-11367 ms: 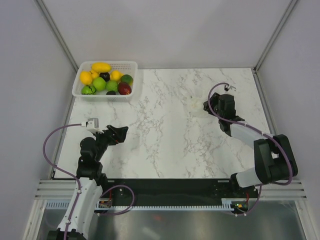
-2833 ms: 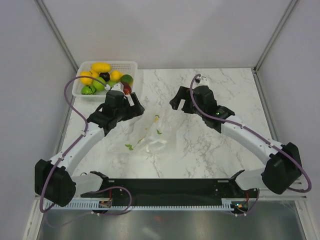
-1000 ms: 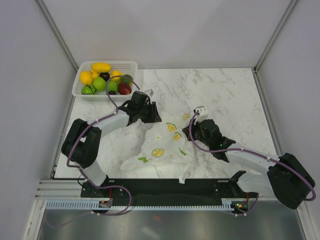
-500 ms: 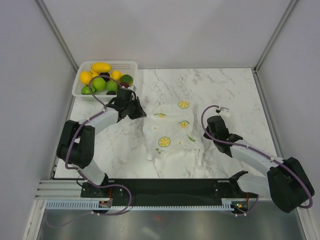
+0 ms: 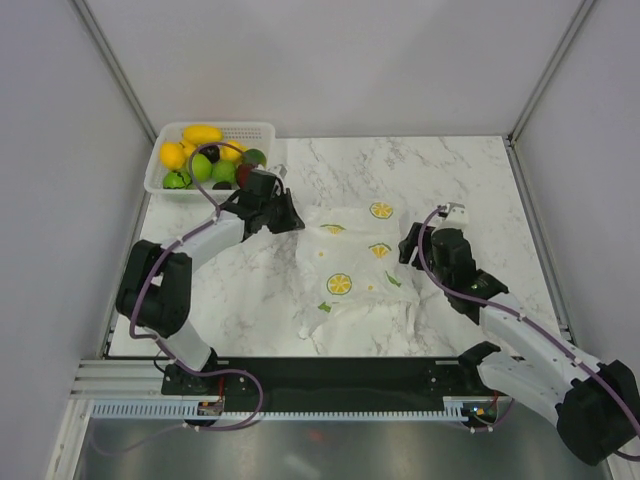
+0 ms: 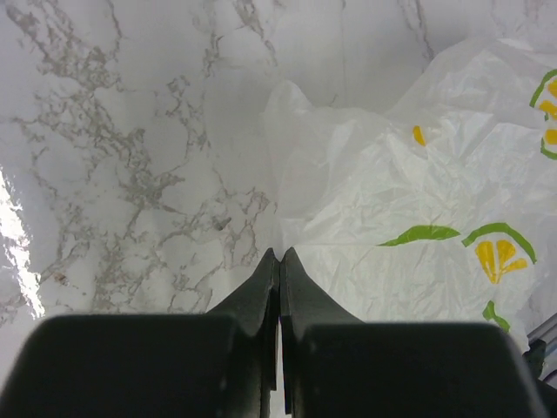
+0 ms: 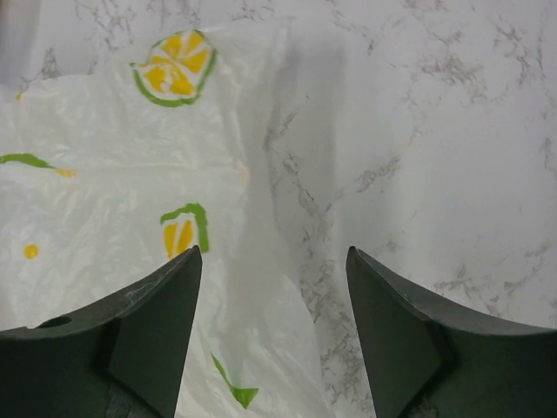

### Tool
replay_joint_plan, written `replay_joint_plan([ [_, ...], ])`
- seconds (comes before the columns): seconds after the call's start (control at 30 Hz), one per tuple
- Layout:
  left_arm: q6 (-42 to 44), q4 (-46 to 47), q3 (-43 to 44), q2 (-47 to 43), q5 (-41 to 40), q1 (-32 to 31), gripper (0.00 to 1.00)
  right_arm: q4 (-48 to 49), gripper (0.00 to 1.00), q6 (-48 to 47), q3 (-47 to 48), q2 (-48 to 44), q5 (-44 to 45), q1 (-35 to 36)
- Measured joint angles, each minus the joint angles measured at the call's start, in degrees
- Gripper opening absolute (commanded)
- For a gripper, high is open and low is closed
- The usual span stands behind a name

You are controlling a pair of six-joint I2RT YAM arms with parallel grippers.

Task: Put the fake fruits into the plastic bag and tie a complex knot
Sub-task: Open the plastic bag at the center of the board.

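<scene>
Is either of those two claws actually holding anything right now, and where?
The left gripper is shut, apparently pinching the left edge of the thin white lemon-printed plastic bag. The right gripper is open over the bag, holding nothing.

No text, label, brand, number or sign can be read in any view. The plastic bag (image 5: 350,270), lying between the left jaws and the right jaws, bears only printed lemon slices and green leaves.

Left end effector (image 6: 279,254) pinched closed; right end effector (image 7: 274,261) spread wide.
</scene>
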Motion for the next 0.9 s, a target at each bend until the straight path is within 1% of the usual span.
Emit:
replay_joint_plan([
  [0.07,0.4,-0.1,1.6,0.5,0.5,-0.5,0.02,0.0,0.76,-2.3,3.2,1.9,-2.3,0.0],
  [0.17,1.6,-0.7,6.2,3.0,0.6,-1.8,0.03,0.1,0.77,-5.5,10.3,7.5,-5.2,0.0],
  [0.2,1.9,-1.2,8.5,4.3,0.6,-2.3,0.1,0.0,0.78,-6.3,13.1,10.1,-5.4,0.0],
  [0.23,2.3,-1.4,11.1,6.0,0.6,-3.0,0.29,0.0,0.77,-6.8,15.5,12.6,-5.3,0.0],
  [0.27,2.9,-2.0,14.3,8.1,0.6,-3.5,0.58,0.1,0.78,-7.2,17.4,14.9,-5.0,0.0],
  [0.3,3.5,-3.1,18.2,10.5,0.6,-3.9,0.62,0.3,0.77,-7.4,18.5,16.9,-4.9,0.0],
  [0.33,3.6,-4.3,21.7,12.6,0.4,-4.2,0.71,0.7,0.77,-7.6,18.8,18.3,-5.0,0.0],
  [0.37,3.9,-6.1,26.3,15.0,0.0,-4.6,0.99,0.6,0.77,-7.8,18.6,19.1,-5.1,0.0],
  [0.43,4.7,-7.7,31.4,16.7,-2.1,-5.2,1.0,0.6,0.77,-8.3,17.6,19.6,-5.9,0.0],
  [0.5,5.1,-9.0,32.2,15.0,-4.4,-5.5,1.0,0.6,0.76,-9.2,16.9,19.4,-7.0,0.0],
  [0.57,5.1,-10.3,31.1,11.9,-6.7,-5.7,1.0,0.7,0.72,-10.5,16.8,19.2,-9.4,0.0],
  [0.63,4.9,-10.8,27.6,6.2,-9.0,-5.7,1.0,0.7,0.7,-11.7,16.9,19.1,-12.3,0.0],
  [0.73,3.3,-11.8,19.8,-5.1,-12.1,-5.7,1.0,-0.7,0.71,-13.4,16.9,19.1,-15.1,1.3],
  [0.83,1.6,-11.5,11.8,-16.5,-13.0,-5.7,1.0,-3.1,0.73,-15.4,16.9,18.6,-16.2,6.0],
  [0.9,0.7,-11.6,6.9,-22.8,-12.9,-5.7,1.0,-4.6,0.73,-17.4,16.9,17.9,-17.1,10.9],
])
